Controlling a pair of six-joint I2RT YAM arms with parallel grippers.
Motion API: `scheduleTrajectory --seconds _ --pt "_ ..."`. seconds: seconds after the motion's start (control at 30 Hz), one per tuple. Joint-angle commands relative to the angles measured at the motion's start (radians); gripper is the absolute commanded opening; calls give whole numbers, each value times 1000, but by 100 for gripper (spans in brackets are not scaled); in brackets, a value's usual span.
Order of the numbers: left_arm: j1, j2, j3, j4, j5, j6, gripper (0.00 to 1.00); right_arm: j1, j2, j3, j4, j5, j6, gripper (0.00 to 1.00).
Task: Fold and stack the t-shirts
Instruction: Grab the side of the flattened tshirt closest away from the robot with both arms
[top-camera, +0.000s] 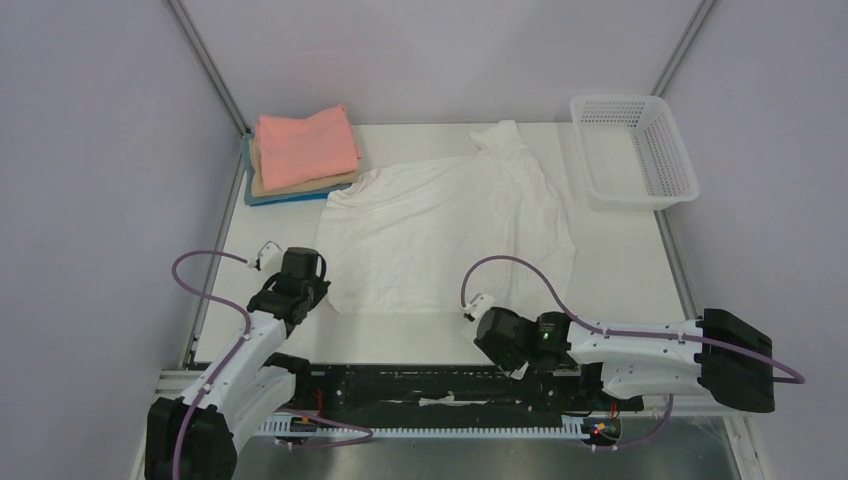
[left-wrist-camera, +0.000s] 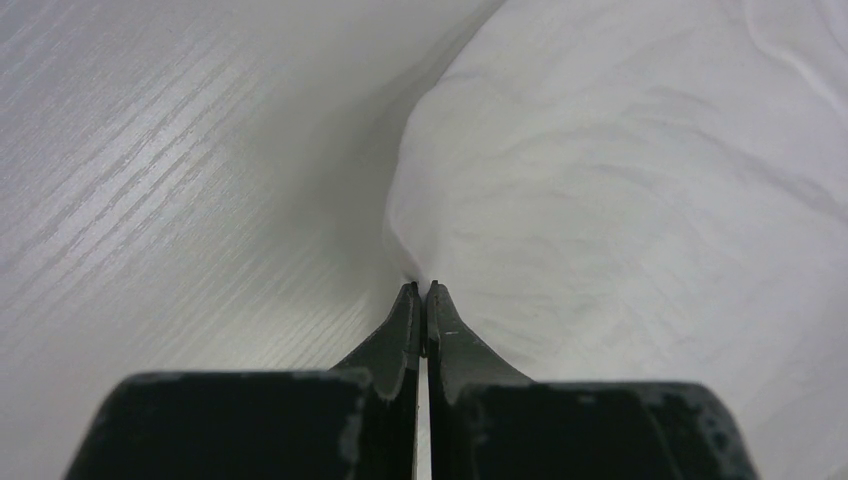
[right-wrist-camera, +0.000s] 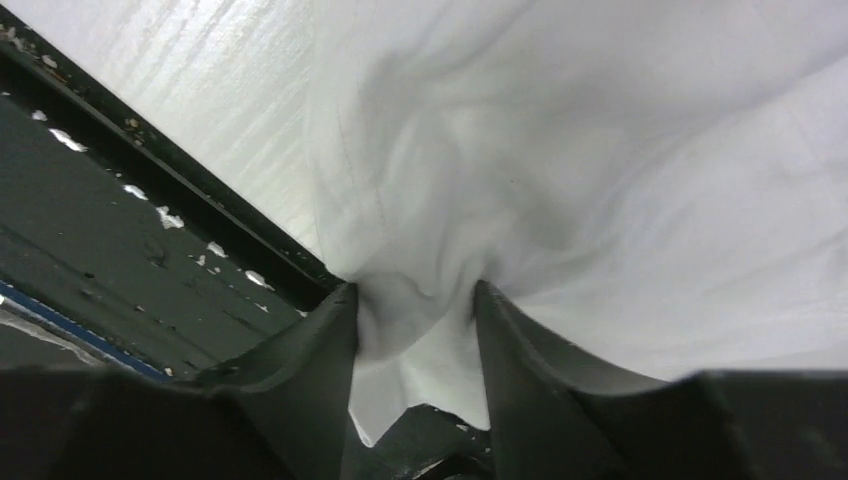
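Note:
A thin white t-shirt (top-camera: 440, 225) lies spread and wrinkled in the middle of the table. My left gripper (top-camera: 315, 272) is at its near left corner. In the left wrist view the gripper (left-wrist-camera: 422, 288) is shut, with the edge of the shirt (left-wrist-camera: 620, 200) pinched at the tips. My right gripper (top-camera: 480, 315) is at the shirt's near edge, by the table's front rail. In the right wrist view the gripper (right-wrist-camera: 415, 295) is closing on a bunch of the white cloth (right-wrist-camera: 560, 150). A folded stack at the back left holds a salmon-pink shirt (top-camera: 305, 145), a tan shirt (top-camera: 300, 186) and a blue shirt (top-camera: 272, 198).
A white plastic mesh basket (top-camera: 632, 150) stands at the back right. The dark front rail (top-camera: 400, 385) runs along the near edge, just under the right gripper. Metal frame posts rise at both back corners.

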Motion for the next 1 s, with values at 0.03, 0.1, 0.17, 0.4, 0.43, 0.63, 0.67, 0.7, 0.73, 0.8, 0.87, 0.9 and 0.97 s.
scheduleTrajectory --seconds 0.03,0.1,0.17,0.4,0.43,0.63,0.67,0.7,0.73,0.8,0.87,0.9,0.97 --pt "5 -10 -2 -7 0 2 2 5 36 -7 -40 167 68 27" --pt "5 -18 4 -40 1 -14 2 6 8 1 -51 141 64 17" --pt "5 -42 13 -112 9 -45 2 7 -27 11 -89 89 63 8" --pt "5 -225 -52 -276 24 -125 2 64 -189 24 -251 -85 146 0" --pt "5 -256 -59 -290 36 -127 2 78 -206 20 -252 -104 156 0" --pt "5 -385 -95 -321 101 -131 2 105 -263 21 -244 -35 207 0" --pt "5 -390 -92 -321 97 -130 2 105 -262 31 -241 11 215 0" --pt "5 -392 -86 -316 92 -130 2 105 -262 44 -239 60 230 0" --pt "5 -387 -80 -304 91 -128 2 104 -259 58 -238 111 236 0" --pt "5 -362 -68 -250 97 -117 2 100 -241 96 -240 224 258 0" --pt "5 -307 -58 -184 111 -121 2 92 -218 150 -235 343 269 0" --pt "5 -268 -52 -154 124 -126 2 90 -209 171 -231 402 277 0" --pt "5 -189 -29 -91 156 -126 2 78 -190 213 -219 524 284 0"
